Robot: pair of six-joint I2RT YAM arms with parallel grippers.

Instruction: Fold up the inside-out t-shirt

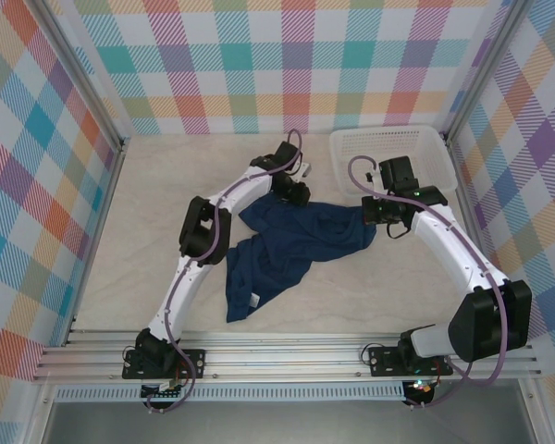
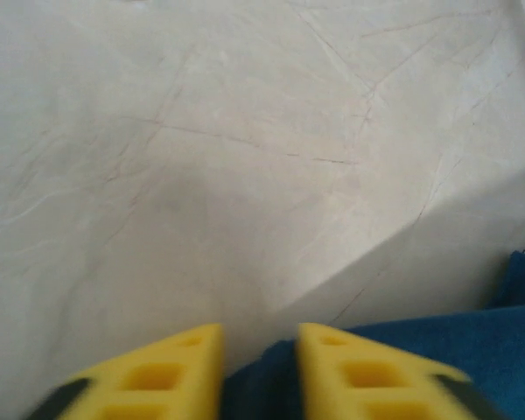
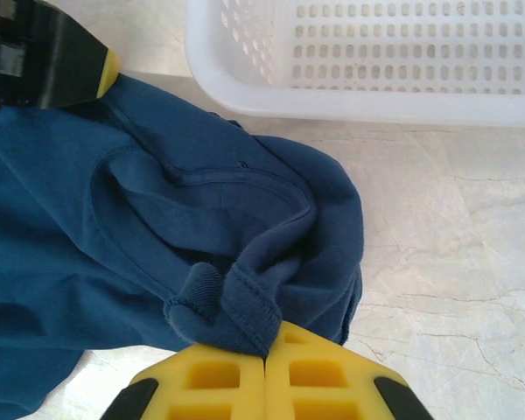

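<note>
A pale marble-look table (image 1: pixel 148 203) seen from above, with checked walls on three sides. A crumpled dark blue shirt (image 1: pixel 287 250) lies about the middle of the table. One narrow end trails toward the near edge. The wider part spreads toward the right, stopping just short of a white slotted basket (image 1: pixel 340 153) in the far right corner.

The left gripper (image 1: pixel 294 194) is down at the shirt's far edge. In its wrist view its yellow fingers (image 2: pixel 166 376) stand a narrow gap apart with blue cloth (image 2: pixel 472 350) in the gap and under them, bare table beyond. Whether they actually clamp the cloth cannot be told.

The right gripper (image 1: pixel 375 217) is at the shirt's right end, near the basket. In its wrist view the two yellow fingers (image 3: pixel 210 381) are pressed together, pinching a rolled, stitched hem of the shirt (image 3: pixel 114 219). The cloth bunches up in folds beyond the pinch. The basket's rim (image 3: pixel 332 105) runs across the top of that view, close to the cloth but apart from it.
</note>
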